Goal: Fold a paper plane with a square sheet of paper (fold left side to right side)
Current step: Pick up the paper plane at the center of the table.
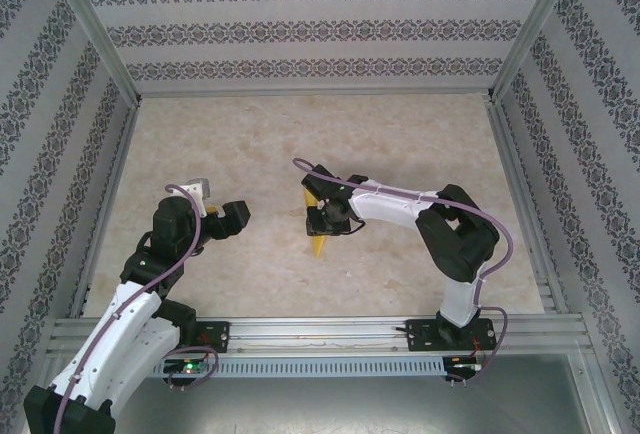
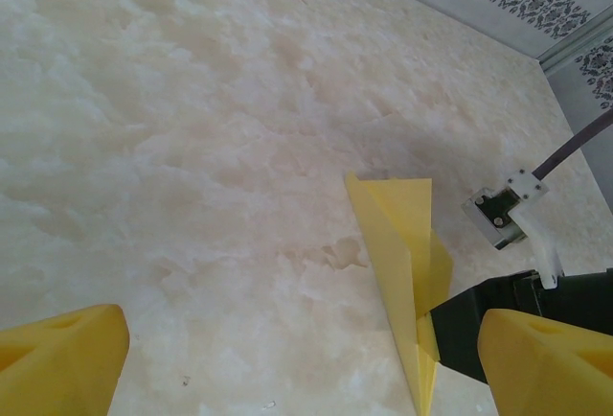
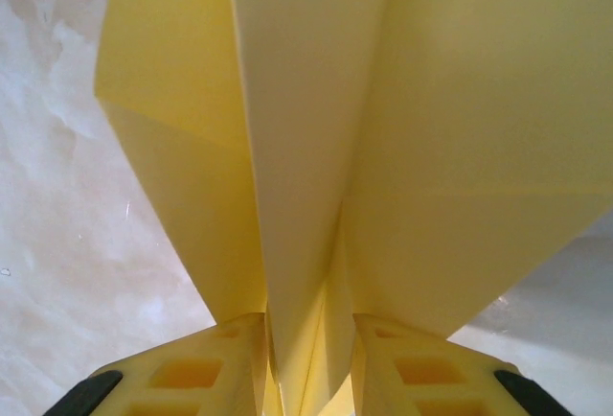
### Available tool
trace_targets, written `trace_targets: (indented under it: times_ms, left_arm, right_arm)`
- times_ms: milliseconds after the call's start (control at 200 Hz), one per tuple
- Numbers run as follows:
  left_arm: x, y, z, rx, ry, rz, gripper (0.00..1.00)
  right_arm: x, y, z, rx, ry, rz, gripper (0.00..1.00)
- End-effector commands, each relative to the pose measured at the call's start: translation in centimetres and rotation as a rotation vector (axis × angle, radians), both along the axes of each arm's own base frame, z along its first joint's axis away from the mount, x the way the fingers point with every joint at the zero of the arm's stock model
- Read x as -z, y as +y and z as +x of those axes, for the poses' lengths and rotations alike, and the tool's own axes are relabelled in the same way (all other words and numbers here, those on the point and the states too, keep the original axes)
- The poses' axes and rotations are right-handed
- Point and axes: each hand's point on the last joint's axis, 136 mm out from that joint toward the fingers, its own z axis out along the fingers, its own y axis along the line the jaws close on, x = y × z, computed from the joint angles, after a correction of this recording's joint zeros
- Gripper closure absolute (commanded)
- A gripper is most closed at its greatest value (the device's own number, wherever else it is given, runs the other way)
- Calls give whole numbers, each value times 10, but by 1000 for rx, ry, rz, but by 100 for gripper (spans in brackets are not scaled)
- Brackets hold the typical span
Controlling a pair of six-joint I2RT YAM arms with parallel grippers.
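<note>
The square sheet of paper is folded into a narrow yellow paper plane and stands on edge at the table's middle. In the right wrist view the paper plane rises in front of the camera, wings spread to both sides. My right gripper is closing on its centre fold, a yellow finger on each side. From above, the right gripper reaches in from the right. In the left wrist view the plane narrows toward the bottom of the picture. My left gripper hovers open and empty to the left of the plane.
The marbled table is ringed by aluminium posts and patterned walls. A slotted rail runs along the near edge. The right arm's white wrist bracket sits just beyond the plane.
</note>
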Motion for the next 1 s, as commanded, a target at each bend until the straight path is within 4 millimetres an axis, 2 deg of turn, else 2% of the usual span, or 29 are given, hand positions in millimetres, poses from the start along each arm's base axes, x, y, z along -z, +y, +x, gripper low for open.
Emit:
trace_targets:
  times_ms: [0, 999]
  left_arm:
    - [7, 7, -4, -8, 16, 34, 6]
    - [12, 8, -4, -10, 27, 44, 5]
  right_arm:
    - [-1, 4, 10, 23, -21, 2, 72]
    - [20, 10, 5, -7, -5, -80, 85]
